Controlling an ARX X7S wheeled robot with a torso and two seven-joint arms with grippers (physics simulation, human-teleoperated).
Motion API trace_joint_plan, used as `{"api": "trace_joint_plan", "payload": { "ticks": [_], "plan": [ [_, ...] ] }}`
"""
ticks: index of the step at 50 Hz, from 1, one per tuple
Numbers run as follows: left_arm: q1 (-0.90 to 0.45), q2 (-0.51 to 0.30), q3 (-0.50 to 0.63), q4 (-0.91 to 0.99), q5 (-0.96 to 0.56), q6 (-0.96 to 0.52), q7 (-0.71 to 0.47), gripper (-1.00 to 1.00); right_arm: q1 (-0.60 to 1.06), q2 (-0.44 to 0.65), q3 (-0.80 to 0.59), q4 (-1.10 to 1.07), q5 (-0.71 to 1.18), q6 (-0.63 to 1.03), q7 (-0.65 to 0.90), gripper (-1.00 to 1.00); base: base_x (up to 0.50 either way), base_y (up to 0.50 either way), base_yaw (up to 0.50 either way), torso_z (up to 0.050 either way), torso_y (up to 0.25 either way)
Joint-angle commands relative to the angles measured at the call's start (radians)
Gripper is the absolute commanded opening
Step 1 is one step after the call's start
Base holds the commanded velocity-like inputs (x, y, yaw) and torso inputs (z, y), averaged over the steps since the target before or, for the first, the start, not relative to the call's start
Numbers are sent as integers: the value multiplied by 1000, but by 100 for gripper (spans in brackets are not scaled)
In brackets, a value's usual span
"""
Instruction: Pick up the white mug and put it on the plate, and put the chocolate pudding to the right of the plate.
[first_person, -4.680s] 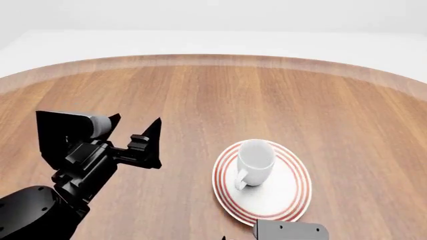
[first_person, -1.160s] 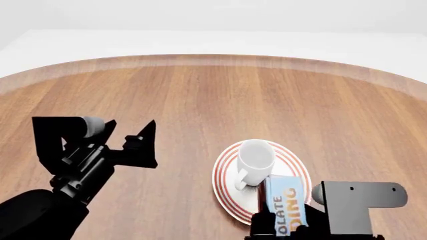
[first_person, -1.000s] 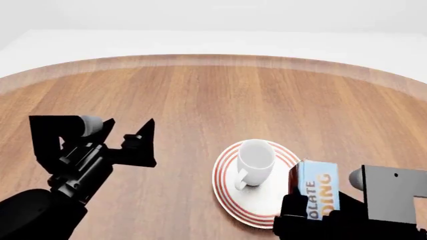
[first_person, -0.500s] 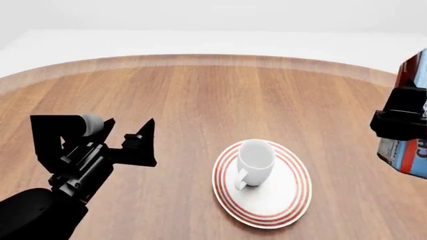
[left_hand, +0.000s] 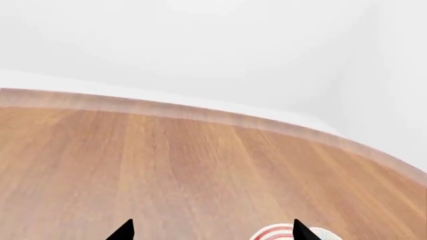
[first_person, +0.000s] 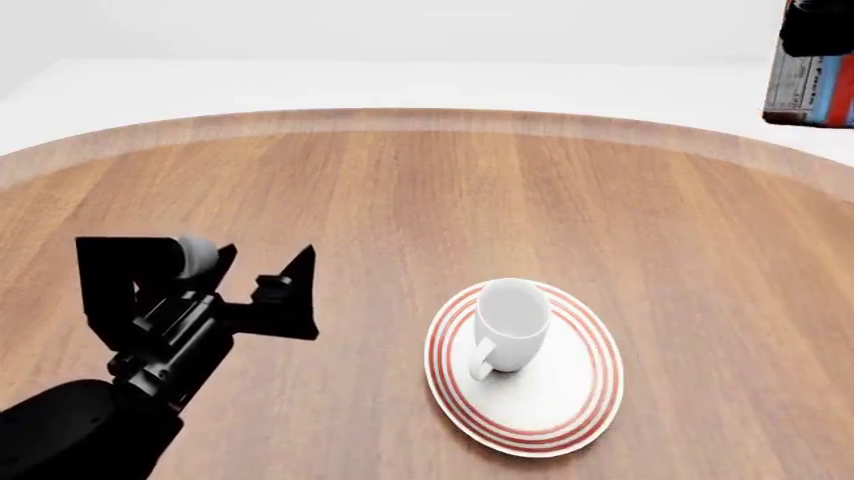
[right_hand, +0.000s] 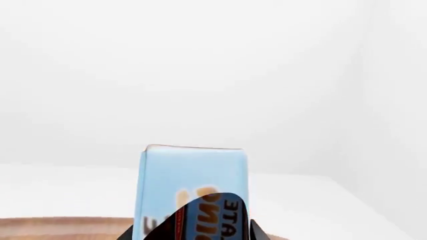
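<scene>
- The chocolate pudding (right_hand: 193, 192) is held in the air: the right wrist view shows its light-blue carton upright between the dark fingers of the right gripper (right_hand: 193, 227), the orange and white lettering partly covered by them.
- In the head view the same carton (first_person: 810, 88) shows only as a sliver at the upper right corner, high above the far right edge of the table (first_person: 400, 190), with the dark gripper (first_person: 814, 25) closed around its upper part.
- The pudding is well apart from the plate (first_person: 567, 415), up and to the right of it, touching nothing but the gripper.
- The plate, white with red rings round its rim, lies flat on the wood at the lower middle of the head view.
- The white mug (first_person: 511, 322) stands upright on the plate, toward its far left part, with the loop handle turned to the near side.
- The left gripper (first_person: 260, 290) hangs over the table to the left of the plate, well clear of it, its jaws spread wide and holding nothing.
- In the left wrist view the two dark fingertips (left_hand: 123, 231) sit far apart, and a bit of the plate's red-ringed rim (left_hand: 273, 233) shows beside one of them.
- The round wooden table bears nothing else that shows; behind it the wall is plain white.
</scene>
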Motion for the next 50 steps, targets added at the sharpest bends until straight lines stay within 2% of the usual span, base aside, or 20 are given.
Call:
{"api": "trace_joint_plan", "payload": {
  "ticks": [1,4,10,21,26,30,34,41,44,45,50],
  "plan": [
    [4,26,-25,-10,14,1,21,100,188,-172,-125,308,-294,141,-370,-100,0,0,0,0,0],
    [3,28,-25,-11,13,-2,22,100,227,-208,-212,362,-388,154,-505,-100,0,0,0,0,0],
    [7,33,-24,-16,14,-2,23,100,271,-276,-286,524,-503,138,-589,-100,0,0,0,0,0],
    [3,37,-25,-17,10,-13,24,100,370,-362,-395,742,-548,208,-880,-100,0,0,0,0,0],
    [2,44,-23,-26,10,-19,29,100,429,-405,-481,861,-641,196,-991,-100,0,0,0,0,0],
    [6,41,-24,-28,10,-16,31,100,431,-403,-538,849,-667,213,-1057,-100,0,0,0,0,0],
    [13,40,-24,-30,12,-11,34,100,427,-427,-548,935,-688,230,-1036,-100,0,0,0,0,0],
    [22,50,-21,-41,15,-7,38,100,396,-489,-426,1166,-645,180,-904,-100,0,0,0,0,1],
    [22,50,-22,-41,15,-8,38,100,396,-491,-426,1169,-647,179,-905,-100,0,0,0,0,0],
    [24,51,-21,-41,15,-7,38,100,374,-522,-403,1268,-646,154,-857,-100,0,0,0,0,0],
    [29,48,-22,-47,12,-4,42,100,316,-524,-422,1271,-653,149,-876,-100,0,0,0,0,0]
  ]
}}
